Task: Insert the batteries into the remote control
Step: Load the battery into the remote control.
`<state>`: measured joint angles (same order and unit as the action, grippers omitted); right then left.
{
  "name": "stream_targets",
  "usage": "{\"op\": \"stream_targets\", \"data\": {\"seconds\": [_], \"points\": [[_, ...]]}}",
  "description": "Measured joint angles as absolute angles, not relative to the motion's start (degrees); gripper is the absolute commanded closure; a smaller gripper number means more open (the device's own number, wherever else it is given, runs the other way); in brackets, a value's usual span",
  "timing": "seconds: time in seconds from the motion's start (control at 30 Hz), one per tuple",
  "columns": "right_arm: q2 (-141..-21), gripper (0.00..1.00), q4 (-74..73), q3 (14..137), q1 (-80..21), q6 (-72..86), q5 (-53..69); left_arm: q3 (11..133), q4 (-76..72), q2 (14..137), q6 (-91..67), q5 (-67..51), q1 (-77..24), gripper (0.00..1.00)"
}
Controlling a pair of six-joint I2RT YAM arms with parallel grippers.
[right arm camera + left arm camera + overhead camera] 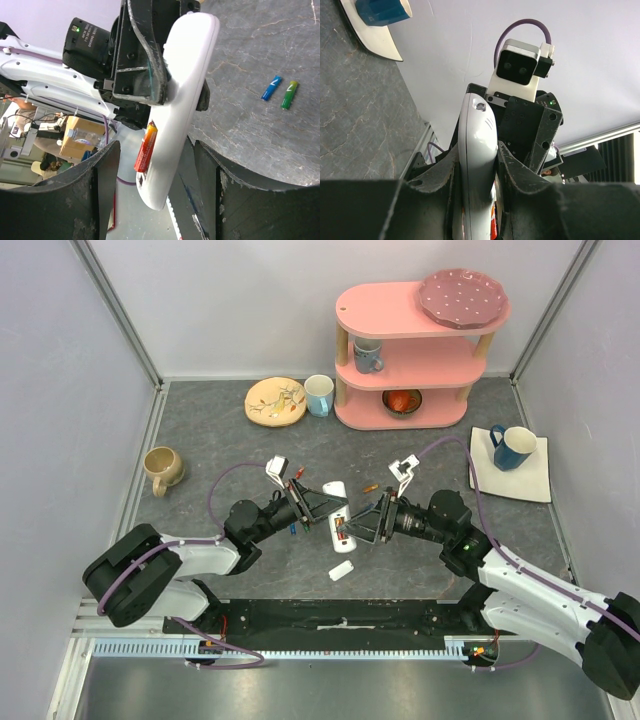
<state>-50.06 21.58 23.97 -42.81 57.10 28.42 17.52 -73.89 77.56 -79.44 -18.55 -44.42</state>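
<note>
My left gripper [325,502] is shut on the white remote control [338,508] and holds it above the table. In the left wrist view the remote [477,150] is clamped between the fingers. In the right wrist view the remote [185,100] stands on edge, and a red-orange battery [145,147] sits tilted, half out of its open compartment. My right gripper [157,200] is open, with the remote's lower end between its fingers and touching neither. It also shows in the top view [358,525]. A blue battery [271,88] and a green battery [289,94] lie on the table.
The small white back cover [341,569] lies near the front. An orange battery [370,487] lies behind the grippers. A beige mug [163,467] is at the left, a plate [275,401] and a mug [319,395] at the back. A pink shelf [410,350] stands back right, a blue mug [513,446] on a napkin at the right.
</note>
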Motion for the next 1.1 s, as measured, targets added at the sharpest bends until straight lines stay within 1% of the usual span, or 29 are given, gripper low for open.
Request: {"op": "stream_targets", "data": {"seconds": [0.2, 0.57, 0.77, 1.1], "points": [[-50.06, 0.37, 23.16, 23.86, -42.57, 58.11, 28.62, 17.50, -73.87, 77.52, -79.44, -18.55, -44.42, 0.98], [-51.20, 0.43, 23.09, 23.49, -42.22, 58.46, 28.88, 17.50, -73.82, 76.60, -79.42, -18.55, -44.42, 0.98], [-51.59, 0.50, 23.22, 23.51, -42.22, 58.39, 29.47, 17.50, -73.03, 76.60, -79.40, -18.59, -44.42, 0.98], [-52.58, 0.58, 24.47, 23.51, -42.22, 58.59, 30.00, 17.50, -72.29, 76.60, -79.40, -18.57, -44.42, 0.98]]}}
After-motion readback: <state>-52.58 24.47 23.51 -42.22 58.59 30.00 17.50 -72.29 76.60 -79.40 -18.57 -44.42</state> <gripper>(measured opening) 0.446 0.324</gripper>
